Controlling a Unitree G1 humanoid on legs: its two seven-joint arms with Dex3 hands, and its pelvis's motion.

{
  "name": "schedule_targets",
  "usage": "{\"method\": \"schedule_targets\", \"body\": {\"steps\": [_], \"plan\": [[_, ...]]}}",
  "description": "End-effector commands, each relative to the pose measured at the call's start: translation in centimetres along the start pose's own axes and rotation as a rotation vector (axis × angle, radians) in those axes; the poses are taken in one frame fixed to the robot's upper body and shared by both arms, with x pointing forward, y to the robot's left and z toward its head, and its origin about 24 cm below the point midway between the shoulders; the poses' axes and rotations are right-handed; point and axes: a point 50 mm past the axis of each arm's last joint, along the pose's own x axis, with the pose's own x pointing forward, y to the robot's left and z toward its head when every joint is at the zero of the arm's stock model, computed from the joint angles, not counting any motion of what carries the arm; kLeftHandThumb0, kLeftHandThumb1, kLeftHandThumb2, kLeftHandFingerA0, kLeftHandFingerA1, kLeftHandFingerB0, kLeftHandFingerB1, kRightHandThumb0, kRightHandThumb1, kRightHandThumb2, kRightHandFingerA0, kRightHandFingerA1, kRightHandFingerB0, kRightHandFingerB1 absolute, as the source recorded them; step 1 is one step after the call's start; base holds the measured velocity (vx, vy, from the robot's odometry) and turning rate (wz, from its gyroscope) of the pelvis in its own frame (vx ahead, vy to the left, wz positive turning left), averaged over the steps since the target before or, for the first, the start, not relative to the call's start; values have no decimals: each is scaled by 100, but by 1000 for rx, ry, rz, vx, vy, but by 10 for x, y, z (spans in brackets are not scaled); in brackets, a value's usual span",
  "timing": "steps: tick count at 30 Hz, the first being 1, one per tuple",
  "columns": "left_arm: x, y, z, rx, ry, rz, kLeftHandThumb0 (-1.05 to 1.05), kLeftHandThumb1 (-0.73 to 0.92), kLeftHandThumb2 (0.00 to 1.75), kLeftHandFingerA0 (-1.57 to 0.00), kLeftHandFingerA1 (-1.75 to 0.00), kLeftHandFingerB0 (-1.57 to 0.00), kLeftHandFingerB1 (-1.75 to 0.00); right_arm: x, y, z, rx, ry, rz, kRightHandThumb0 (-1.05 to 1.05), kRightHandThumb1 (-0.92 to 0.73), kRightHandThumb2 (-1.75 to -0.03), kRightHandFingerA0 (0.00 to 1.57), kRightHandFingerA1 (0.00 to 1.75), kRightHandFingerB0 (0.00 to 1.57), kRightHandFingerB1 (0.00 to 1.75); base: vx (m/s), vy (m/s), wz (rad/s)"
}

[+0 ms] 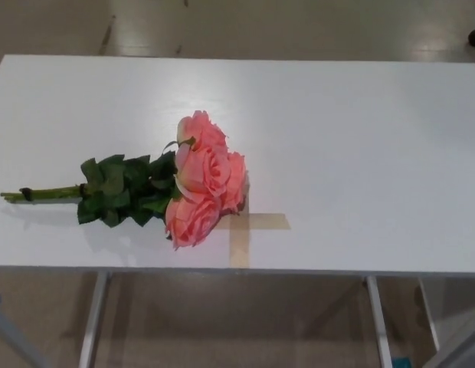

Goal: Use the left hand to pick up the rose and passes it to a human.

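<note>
The rose (201, 180) lies flat on the white table (360, 138), left of centre and close to the near edge. It is a small bunch, not a single flower: several salmon-pink blooms sit packed together at the right end, with one bloom pointing toward the far side of the table, one toward the near edge, and the others between them. The petals are layered and paler at their outer rims. Directly to the left of the blooms is a dense cluster of dark green leaves (119, 189), and from that cluster the green stems (40, 194) run leftward, nearly parallel to the near table edge, ending close to the left edge of the tabletop. A dark band wraps the stems near their far-left tip. A cross of tan tape (253, 223) is stuck to the tabletop; the lower blooms overlap its left arm, and its near arm runs down to the table edge. The tabletop is plain, smooth and faintly glossy. Under the near edge, pale metal table legs (93, 318) angle down to a beige floor (237, 322). Beyond the far edge the same pale floor shows. Neither robot hand appears in the head view, so the state of their fingers cannot be determined.
</note>
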Motion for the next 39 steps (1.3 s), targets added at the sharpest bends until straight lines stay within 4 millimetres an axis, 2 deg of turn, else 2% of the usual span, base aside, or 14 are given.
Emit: {"method": "schedule_targets", "body": {"steps": [1,9,11,13,14,23,24,25,28,29,31,36,37,39], "plan": [[-2,0,-3,-33,-18,-23,-50,51,78,-56,-52,-41,-46,-1,-2,-3,12,-11,-18,-59,-79,-65,54,41,33,31,0,0,0],[11,-15,28,-77,-73,-23,-45,53,57,-26,-36,-23,-30,-1,-2,-2,26,-20,-18,-59,-79,-65,52,40,32,31,-6,0,1],[8,-4,31,-99,-130,8,-32,30,87,-1,-49,0,-48,-2,0,-3,28,-18,-21,-63,-64,-94,44,53,22,44,0,0,0],[7,-3,31,-102,-139,11,-32,30,87,-1,-49,0,-48,-2,0,-3,28,-18,-22,-63,-64,-94,44,53,22,44,0,0,0],[4,7,34,-139,-193,36,-63,39,71,-6,-36,-10,-25,-1,-1,-2,35,-24,-33,-61,-78,-64,51,39,25,30,0,0,0],[-2,21,38,-182,-277,55,-62,39,72,-7,-31,-10,-27,-1,2,1,36,-42,-44,-64,-64,-94,43,53,17,43,0,0,0],[-11,33,48,-191,-406,69,-61,46,56,-9,-25,-14,-27,-1,2,2,30,-49,-54,-61,-79,-65,51,39,24,29,0,0,0],[-13,35,48,-190,-431,76,-62,39,70,-8,-32,-11,-35,-1,2,2,29,-48,-55,-64,-64,-95,42,53,17,43,0,0,0],[-18,39,49,-189,-471,90,-31,24,84,-1,-50,0,-47,0,1,4,29,-51,-58,-65,-64,-94,47,54,18,43,0,0,0],[-27,46,51,-181,-534,116,-31,24,84,-1,-50,0,-47,0,1,6,32,-56,-63,-61,-79,-65,55,41,23,29,0,0,0],[-34,50,52,-166,-572,130,-31,24,83,-1,-50,0,-47,0,1,7,30,-58,-66,-65,-65,-94,47,54,17,43,0,0,0],[-65,59,64,-99,-744,171,-32,24,84,-1,-50,0,-48,0,0,8,29,-82,-81,-64,-65,-95,48,54,15,42,0,0,0],[-71,59,68,-94,-779,176,-32,24,84,-1,-50,0,-48,0,0,9,30,-87,-83,-60,-79,-64,55,40,23,29,0,0,0],[-73,59,69,-94,-780,176,-32,24,84,-1,-50,0,-48,0,0,9,30,-88,-83,-60,-79,-64,55,40,23,29,0,0,0]]}}
